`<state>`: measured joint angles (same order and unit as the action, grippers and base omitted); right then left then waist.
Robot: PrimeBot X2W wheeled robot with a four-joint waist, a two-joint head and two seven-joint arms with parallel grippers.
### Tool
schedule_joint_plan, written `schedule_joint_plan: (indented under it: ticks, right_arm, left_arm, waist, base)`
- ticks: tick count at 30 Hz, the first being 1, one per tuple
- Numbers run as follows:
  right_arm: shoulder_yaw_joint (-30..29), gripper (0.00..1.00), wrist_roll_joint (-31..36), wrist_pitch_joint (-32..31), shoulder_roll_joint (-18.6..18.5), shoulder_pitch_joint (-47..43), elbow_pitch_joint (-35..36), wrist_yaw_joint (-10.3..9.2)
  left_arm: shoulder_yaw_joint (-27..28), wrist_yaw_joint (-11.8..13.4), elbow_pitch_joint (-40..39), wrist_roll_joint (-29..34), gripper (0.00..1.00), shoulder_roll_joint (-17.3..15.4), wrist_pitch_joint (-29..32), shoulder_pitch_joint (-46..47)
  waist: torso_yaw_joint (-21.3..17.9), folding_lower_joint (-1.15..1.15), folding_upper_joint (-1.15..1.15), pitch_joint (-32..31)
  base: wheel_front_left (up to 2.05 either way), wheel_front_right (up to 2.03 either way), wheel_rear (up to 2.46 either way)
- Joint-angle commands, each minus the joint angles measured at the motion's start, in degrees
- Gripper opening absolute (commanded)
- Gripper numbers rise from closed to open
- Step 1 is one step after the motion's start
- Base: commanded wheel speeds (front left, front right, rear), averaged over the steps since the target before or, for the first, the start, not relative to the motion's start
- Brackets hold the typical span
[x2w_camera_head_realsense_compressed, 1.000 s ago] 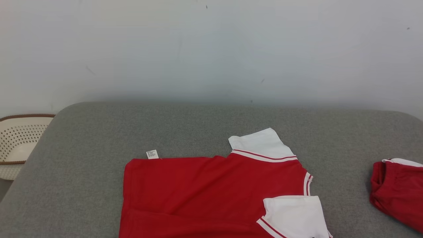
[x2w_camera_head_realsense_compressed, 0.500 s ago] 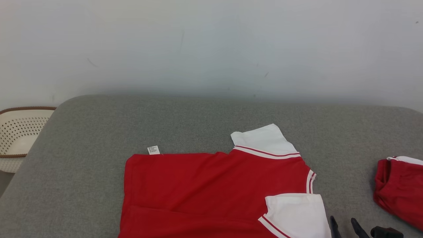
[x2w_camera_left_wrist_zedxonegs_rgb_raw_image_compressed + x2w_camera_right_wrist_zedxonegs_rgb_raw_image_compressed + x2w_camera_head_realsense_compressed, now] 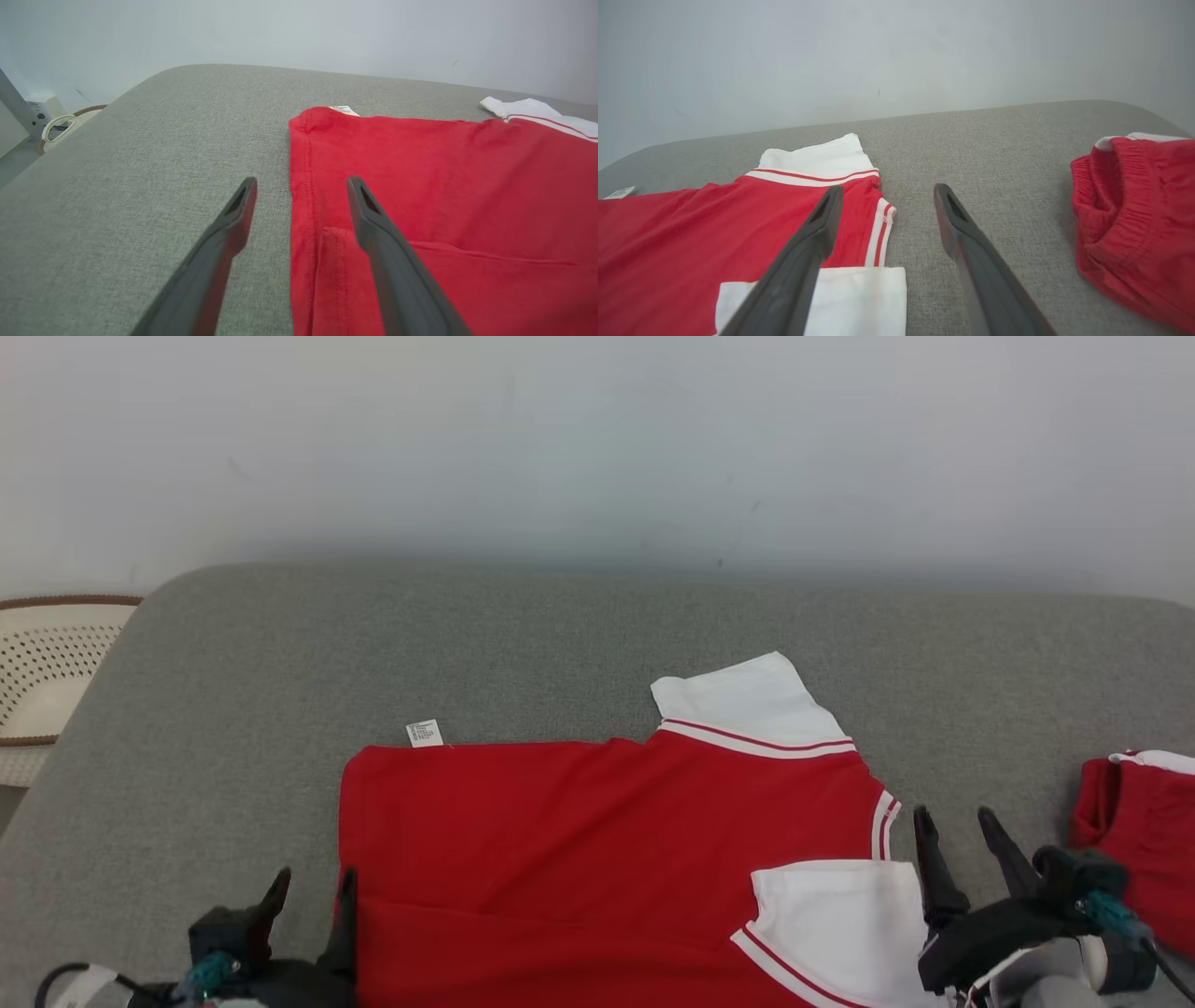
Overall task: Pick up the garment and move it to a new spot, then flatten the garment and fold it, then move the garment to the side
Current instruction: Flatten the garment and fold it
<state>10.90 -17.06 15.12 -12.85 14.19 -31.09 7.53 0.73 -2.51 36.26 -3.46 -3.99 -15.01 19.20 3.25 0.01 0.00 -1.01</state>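
A red shirt (image 3: pixel 597 831) with white sleeves lies flat on a grey upholstered surface (image 3: pixel 467 644), near the front edge and slightly right of centre. Its hem faces left and its striped neckline (image 3: pixel 882 823) faces right. The far sleeve (image 3: pixel 742 705) points toward the pale wall (image 3: pixel 597 448), while the near sleeve (image 3: pixel 840 919) is folded back over the red body. A small care label (image 3: pixel 425 733) pokes out at the shirt's far left corner. The left gripper (image 3: pixel 315 877) sits at the near left corner of the shirt with its two dark fingers spread apart and nothing between them. In the left wrist view it straddles the hem, one finger over bare grey fabric and the other over red cloth beside a fold line. Whether the tips touch the cloth cannot be told. The right gripper (image 3: pixel 955 814) is just right of the neckline, also spread wide and empty. In the right wrist view its left finger lies over the shoulder and folded sleeve, and its right finger over bare upholstery. A bunched red garment (image 3: pixel 1139 831) with an elasticated waistband rests well apart at the far right. A perforated cream basket (image 3: pixel 51 663) stands off the surface's left edge.
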Motion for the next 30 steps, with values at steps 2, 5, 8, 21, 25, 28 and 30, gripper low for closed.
schedule_joint_plan:
  ticks: [2,5,8,21,25,28,30]
  right_arm:
    - [0.7,1.0,0.7,0.0,0.5,2.6,-0.5,-0.08]
    - [1.4,1.0,1.0,0.0,0.8,6.2,-0.7,-0.08]
    - [2.4,1.0,1.1,0.0,1.3,9.2,-0.8,-0.08]
    - [5.3,1.0,-0.2,0.0,2.1,12.2,-0.1,-0.08]
    - [5.5,1.0,-0.5,0.0,1.9,12.4,0.5,-0.08]
    - [5.4,1.0,-0.7,0.0,1.2,12.8,0.8,-0.08]
    - [5.4,1.0,-0.7,0.0,0.9,13.1,1.0,-0.08]
  left_arm:
    - [-0.1,-0.9,1.1,-0.4,1.0,-0.1,-0.2,2.7]
    - [-0.2,-2.0,2.5,-0.7,1.0,-0.4,-0.2,6.8]
    - [-0.4,-3.0,4.5,-1.2,1.0,-0.6,-0.2,10.5]
    - [-0.9,-4.7,16.1,-3.0,1.0,-3.9,-0.2,22.9]
    - [0.5,-4.6,18.9,-4.3,1.0,-4.7,-0.2,24.7]
    - [0.7,-4.7,20.3,-4.7,1.0,-4.8,-0.2,25.6]
    - [0.9,-4.8,21.5,-5.3,1.0,-4.6,-0.2,25.9]
  waist:
    - [-0.3,-0.01,0.0,2.1]
    - [-0.7,-0.01,0.0,4.7]
    - [-1.1,-0.01,0.0,7.3]
    - [-4.4,-0.01,0.0,14.0]
    - [-5.8,-0.01,0.0,15.1]
    - [-6.4,-0.01,0.0,15.7]
    - [-6.7,-0.01,0.0,16.0]
  base:
    - [0.0,0.0,0.0]
    - [0.0,0.0,0.0]
    - [0.0,0.0,0.0]
    - [0.0,0.0,0.0]
    - [0.0,0.0,0.0]
    - [0.0,0.0,0.0]
    - [0.0,0.0,0.0]
